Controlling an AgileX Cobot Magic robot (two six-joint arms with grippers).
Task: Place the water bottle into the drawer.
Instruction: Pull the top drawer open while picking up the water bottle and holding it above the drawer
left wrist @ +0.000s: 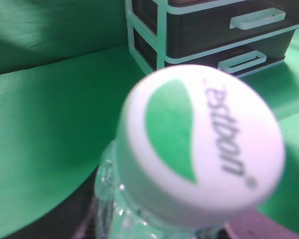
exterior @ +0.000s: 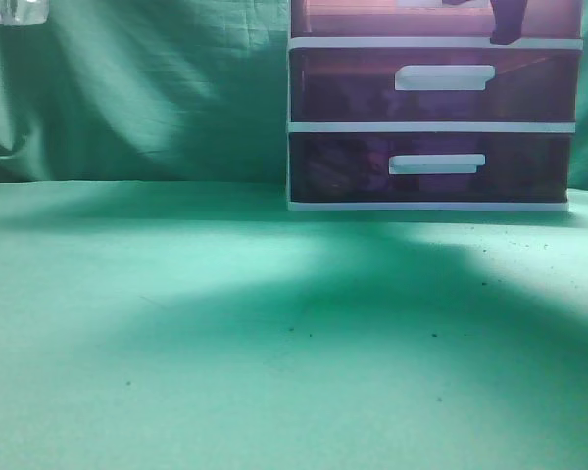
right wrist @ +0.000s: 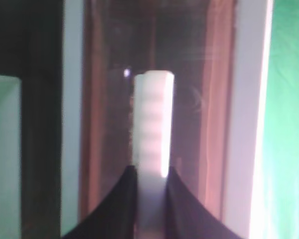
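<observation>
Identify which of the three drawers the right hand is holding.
The top reddish-pink translucent drawer: the right hand pinches its white bar handle; both darker purple-brown drawers are untouched.

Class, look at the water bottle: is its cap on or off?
On. The left wrist view shows the white cap with a green leaf mark sitting atop the clear water bottle, covering its neck.

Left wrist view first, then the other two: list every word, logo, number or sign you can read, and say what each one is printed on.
"estbon", with a small registered-mark sign after it: grey letters, seen sideways and slightly blurred, on the white bottle cap, beside a green leaf-shaped mark. The first letter is uncertain.
Drawer unit in the exterior view: no text visible.
Drawer handle in the right wrist view: no text visible.
</observation>
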